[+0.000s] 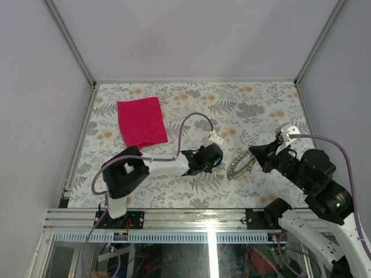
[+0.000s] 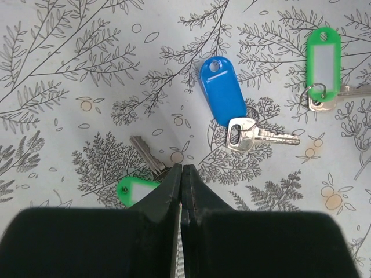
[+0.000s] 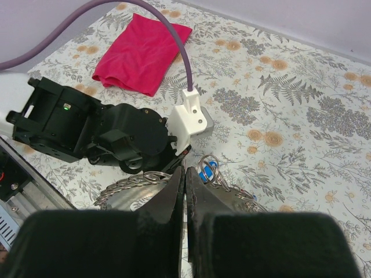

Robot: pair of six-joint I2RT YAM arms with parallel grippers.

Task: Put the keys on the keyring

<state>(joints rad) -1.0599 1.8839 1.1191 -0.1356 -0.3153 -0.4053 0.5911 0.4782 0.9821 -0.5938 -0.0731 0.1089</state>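
In the left wrist view, my left gripper (image 2: 181,168) is shut right at the head of a silver key (image 2: 146,153) with a green tag (image 2: 136,190); the head itself is hidden under the tips. A blue-tagged key (image 2: 223,95) lies just beyond, and another green-tagged key (image 2: 323,63) is at the far right. The grey jagged keyring (image 1: 236,166) sits between the two arms. My right gripper (image 3: 185,169) is shut on the keyring (image 3: 124,184), whose flat metal shows on both sides of the jaws. Small loose rings (image 3: 207,167) stand just past its tips.
A magenta cloth (image 1: 141,121) lies at the back left of the flowered table. The left arm's black wrist (image 3: 116,136) and white camera mount (image 3: 191,119) sit directly in front of my right gripper. Grey walls enclose the table.
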